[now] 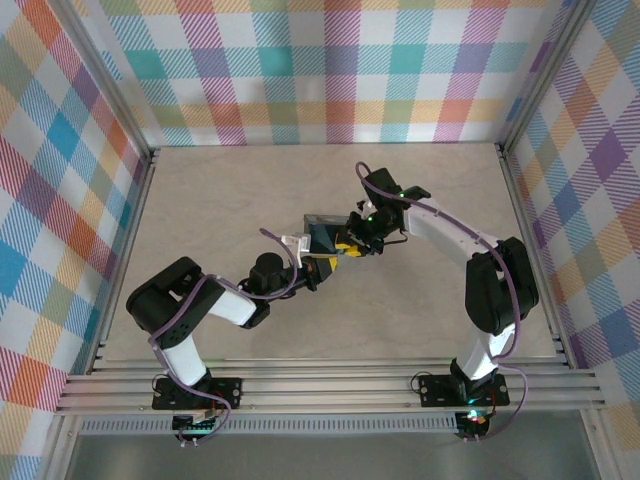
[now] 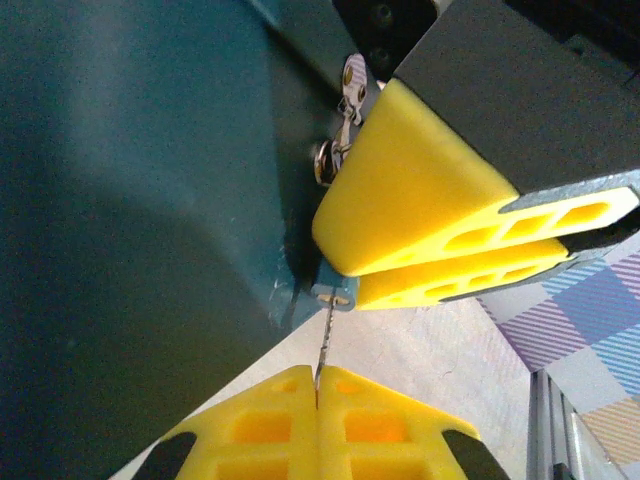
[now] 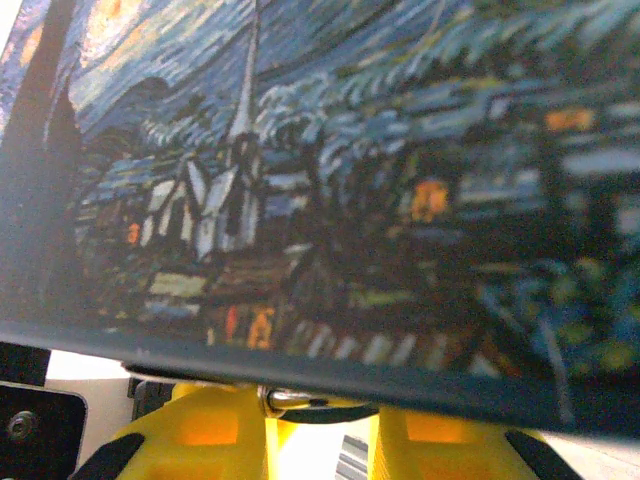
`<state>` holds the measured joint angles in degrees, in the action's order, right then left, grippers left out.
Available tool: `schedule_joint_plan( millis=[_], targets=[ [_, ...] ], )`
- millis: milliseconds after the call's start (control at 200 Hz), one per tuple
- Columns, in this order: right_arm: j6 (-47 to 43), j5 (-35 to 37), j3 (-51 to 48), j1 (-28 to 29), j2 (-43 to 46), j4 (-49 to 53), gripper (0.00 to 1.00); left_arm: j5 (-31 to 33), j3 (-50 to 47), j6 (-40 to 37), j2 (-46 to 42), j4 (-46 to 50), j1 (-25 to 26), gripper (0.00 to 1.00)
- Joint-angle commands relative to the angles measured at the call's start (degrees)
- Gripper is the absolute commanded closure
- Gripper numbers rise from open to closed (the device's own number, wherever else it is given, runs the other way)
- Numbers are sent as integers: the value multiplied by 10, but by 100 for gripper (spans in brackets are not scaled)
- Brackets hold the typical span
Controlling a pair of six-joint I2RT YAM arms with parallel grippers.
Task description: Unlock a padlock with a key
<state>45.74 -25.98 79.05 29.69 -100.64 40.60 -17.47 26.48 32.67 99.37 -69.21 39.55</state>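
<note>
Padlock (image 2: 333, 291) and key (image 2: 323, 340) meet at the edge of the box (image 2: 120, 200), mid-bench (image 1: 220, 190). In the left wrist view the right claw (image 2: 345, 272) is clamped on the padlock; just a corner of blue body with its keyhole end pokes past the yellow tips, below the box's small metal hasp (image 2: 338, 150). The left claw (image 2: 318, 385) is pressed together on the key, pinching its head so the thin toothed blade stands out straight toward the keyhole, tip at or just inside it; how deep it sits I cannot tell. The right wrist view shows a silvery loop (image 3: 290, 400), likely the shackle, between that claw's fingers under the painted box face.

Both pieces look light and hard. The padlock body should be stiff enough for a firm squeeze across its flat sides, but it hangs from the hasp and will probably swing if let go. The key seems the weak part: thin, smooth metal, likely to slip round in the pads or bend if pushed off-line. Holding its head flat and square, as here, looks best, with the turn made gently about the blade's own axis.
</note>
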Motion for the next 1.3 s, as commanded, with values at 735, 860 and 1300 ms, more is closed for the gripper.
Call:
schedule_joint_plan(
  millis=[735,860,1300],
  targets=[
    [10,-79,-27,0,24,-36,100,-24,62,86,25,-84,-16,100],
    [11,-106,-26,-5,21,-38,100,-67,90,114,37,-86,-24,100],
    [0,-112,-24,-20,23,-8,100,-69,96,90,17,-70,-25,100]
  ],
)
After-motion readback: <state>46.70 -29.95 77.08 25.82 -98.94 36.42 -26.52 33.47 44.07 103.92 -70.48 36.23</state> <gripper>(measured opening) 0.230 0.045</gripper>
